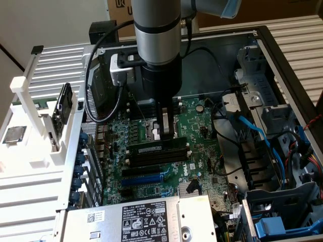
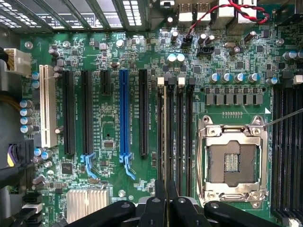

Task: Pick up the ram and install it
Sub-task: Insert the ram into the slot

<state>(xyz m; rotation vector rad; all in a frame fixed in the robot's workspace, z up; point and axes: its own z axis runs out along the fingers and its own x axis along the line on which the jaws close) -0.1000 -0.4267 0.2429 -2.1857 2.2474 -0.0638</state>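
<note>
Seating ram [image 1: 151,147] into motherboard [image 1: 202,126] beside CPU socket [image 2: 232,161]; gripper [image 1: 167,132] pinches its top edge, fingers [image 2: 155,208] nearly together. Likely needs straight, even downward press.

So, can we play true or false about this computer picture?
1. The gripper is down inside the open computer case. True.
2. The ram lies outside the case. False: it stands on edge among the black memory slots, pinched by the gripper.
3. The CPU socket holds a chip. False: it is empty.
4. One long slot on the motherboard is blue. True.
</note>
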